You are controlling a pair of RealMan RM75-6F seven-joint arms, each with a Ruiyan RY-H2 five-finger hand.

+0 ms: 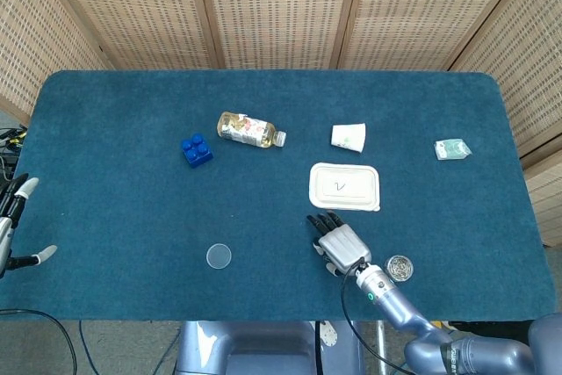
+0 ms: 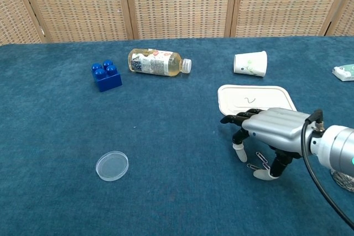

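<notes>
My right hand hovers palm down just in front of the white lidded tray. Its fingers are spread and curved downward, holding nothing. A few metal paper clips lie on the blue cloth under it, between a fingertip and the thumb tip, which rests on the cloth. My left hand shows only in the head view, at the far left edge beside the table, with its fingers apart and nothing in it.
A blue block, a lying bottle and a tipped paper cup sit further back. A clear round dish lies front left. A small tin is beside my right wrist, a green packet far right.
</notes>
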